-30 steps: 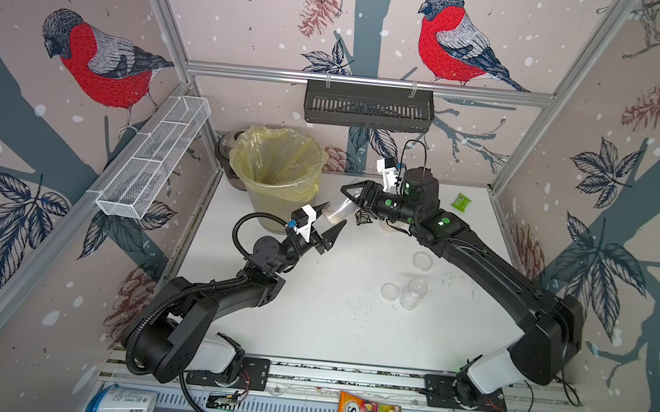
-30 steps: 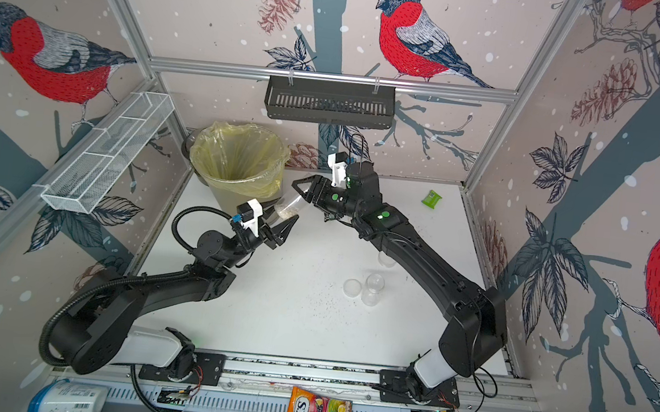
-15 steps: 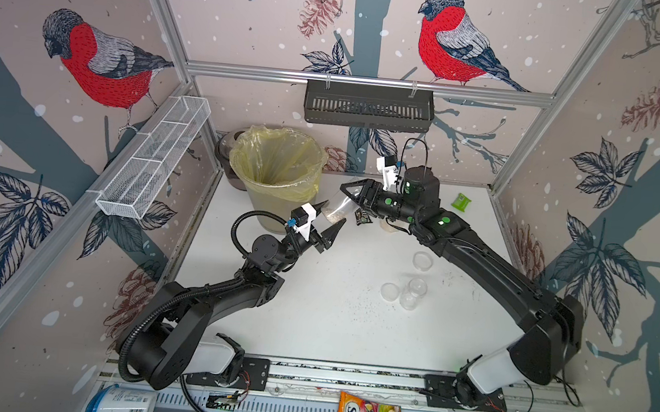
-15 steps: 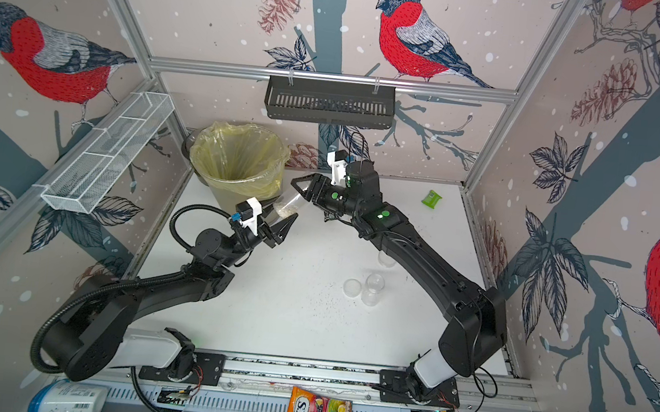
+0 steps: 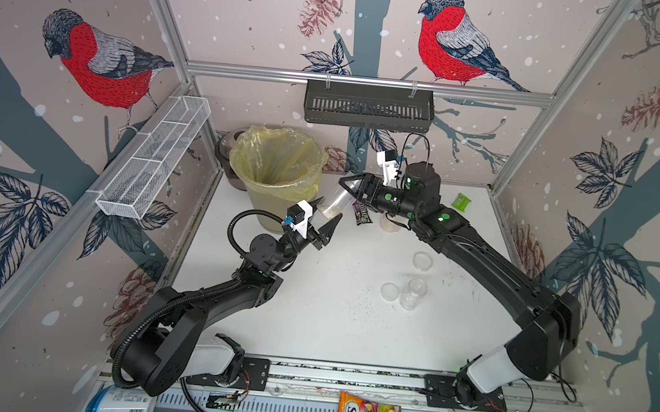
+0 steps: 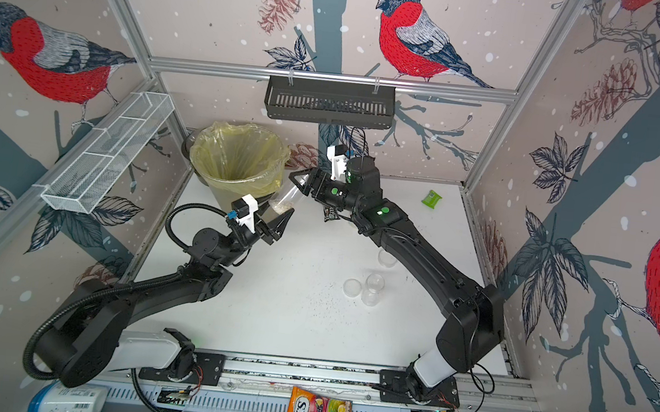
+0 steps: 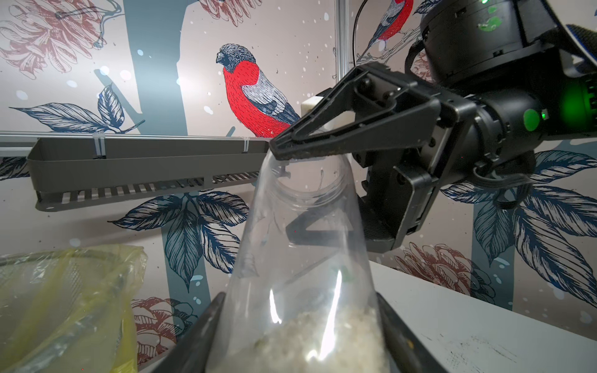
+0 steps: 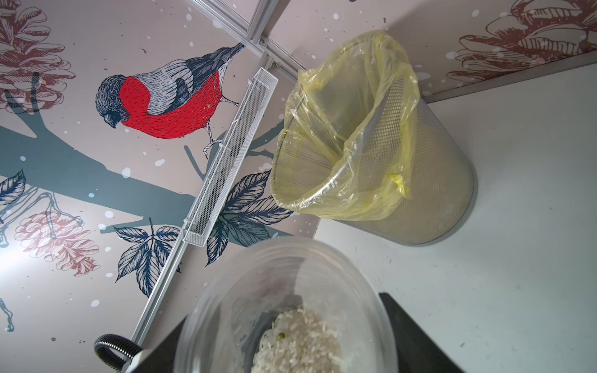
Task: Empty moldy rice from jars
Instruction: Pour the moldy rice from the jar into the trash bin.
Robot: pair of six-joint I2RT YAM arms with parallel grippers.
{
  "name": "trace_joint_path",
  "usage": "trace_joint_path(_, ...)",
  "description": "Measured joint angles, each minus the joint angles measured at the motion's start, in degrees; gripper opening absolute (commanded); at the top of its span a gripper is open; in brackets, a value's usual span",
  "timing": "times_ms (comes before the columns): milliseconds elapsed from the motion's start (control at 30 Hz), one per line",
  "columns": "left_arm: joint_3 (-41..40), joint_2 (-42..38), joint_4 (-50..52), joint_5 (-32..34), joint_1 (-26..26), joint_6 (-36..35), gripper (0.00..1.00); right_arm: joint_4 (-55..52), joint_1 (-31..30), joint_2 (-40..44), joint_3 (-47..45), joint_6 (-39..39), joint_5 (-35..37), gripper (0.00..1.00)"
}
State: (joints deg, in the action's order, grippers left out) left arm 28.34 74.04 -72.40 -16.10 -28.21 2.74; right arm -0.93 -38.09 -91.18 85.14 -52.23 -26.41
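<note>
In both top views, the left gripper (image 5: 326,213) (image 6: 277,215) is clamped on the base of 1 tilted clear jar (image 5: 337,199) (image 6: 287,198) beside the yellow-lined bin (image 5: 305,190). The right gripper (image 5: 349,188) straddles its mouth. Left wrist view: moldy rice (image 7: 300,342) fills the jar's base. Right wrist view: open mouth, rice inside. I cannot tell whether the right jaws press the jar.

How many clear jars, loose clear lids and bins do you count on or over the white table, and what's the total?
Clear jars: 3 (held jar, empty jar, jar half hidden by the right arm)
Loose clear lids: 2 (lid nearer the right arm, lid beside the empty jar)
Bins: 1 (yellow-lined bin)
Total: 6
</note>
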Motion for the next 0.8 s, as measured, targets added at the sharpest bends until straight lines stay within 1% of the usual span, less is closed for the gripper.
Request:
trace_joint_path(67, -0.17, -0.44, 0.44, 0.17, 0.15, 0.0, 0.13, -0.11, -0.02, -0.35, 0.35, 0.09, 0.02, 0.79)
trace_joint_path(167, -0.66, -1.14, 0.9, 0.44, 0.44, -0.02, 0.13, -0.17, -0.02, -1.01, 0.96, 0.17, 0.2, 0.84)
trace_joint_path(367, -1.57, -2.95, 2.38, 1.31, 0.85, -0.26, 0.11, -0.35, -0.13, -2.14, 2.16, 0.46, 1.07, 0.87)
trace_joint_path(633, -2.67, -4.83, 3.85, 2.62, 1.79, -0.76, 0.11, 0.44, -0.52, -5.84, 5.31, 1.4, 1.42, 0.91)
trace_joint_path(700, -2.78, -5.25, 4.44, 2.62, 1.79, -1.03, 0.11, 1.03, -0.85, -6.12, 5.33, 1.38, 1.42, 0.95)
trace_joint_path(767, -2.86, -5.6, 4.5, 2.58, 1.81, -1.27, 0.1, 0.98, -1.16, -6.14, 5.99, 1.46, 1.53, 0.97)
trace_joint_path(800, -2.91, -5.75, 4.48, 2.56, 1.9, -1.27, 0.1, 1.01, -1.25, -6.16, 6.62, 1.6, 1.66, 1.0)
